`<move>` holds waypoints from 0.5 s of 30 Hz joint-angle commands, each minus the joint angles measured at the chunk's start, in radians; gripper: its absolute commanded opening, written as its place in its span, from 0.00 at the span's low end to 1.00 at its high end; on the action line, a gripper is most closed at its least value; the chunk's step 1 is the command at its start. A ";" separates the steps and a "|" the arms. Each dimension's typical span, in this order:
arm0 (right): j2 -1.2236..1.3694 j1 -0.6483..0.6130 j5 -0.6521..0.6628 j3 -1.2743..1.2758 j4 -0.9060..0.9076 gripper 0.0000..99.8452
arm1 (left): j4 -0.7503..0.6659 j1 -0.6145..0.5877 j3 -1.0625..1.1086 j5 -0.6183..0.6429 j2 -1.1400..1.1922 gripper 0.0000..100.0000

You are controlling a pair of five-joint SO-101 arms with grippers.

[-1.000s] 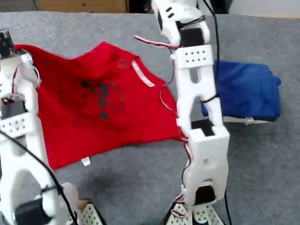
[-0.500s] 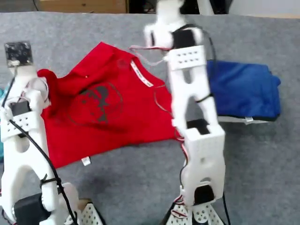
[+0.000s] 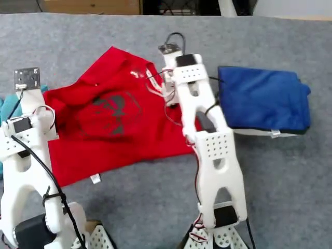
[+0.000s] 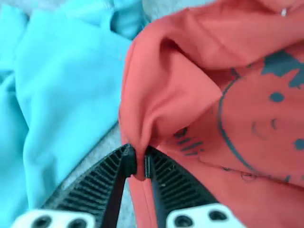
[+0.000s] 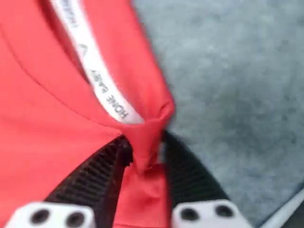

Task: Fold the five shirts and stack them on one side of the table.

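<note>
Jaws L+R both pinch red shirt.

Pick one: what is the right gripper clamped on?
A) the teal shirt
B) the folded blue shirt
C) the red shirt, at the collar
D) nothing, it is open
C: in the right wrist view the right gripper is shut on a pinch of the red shirt beside its white neck tape.

The teal shirt is cut off by the left edge. The right arm hides the red shirt's right shoulder.
</note>
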 commanded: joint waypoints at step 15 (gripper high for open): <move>-0.682 0.084 0.390 0.938 0.170 0.01 | 0.302 -0.004 -0.013 -0.095 -0.443 0.03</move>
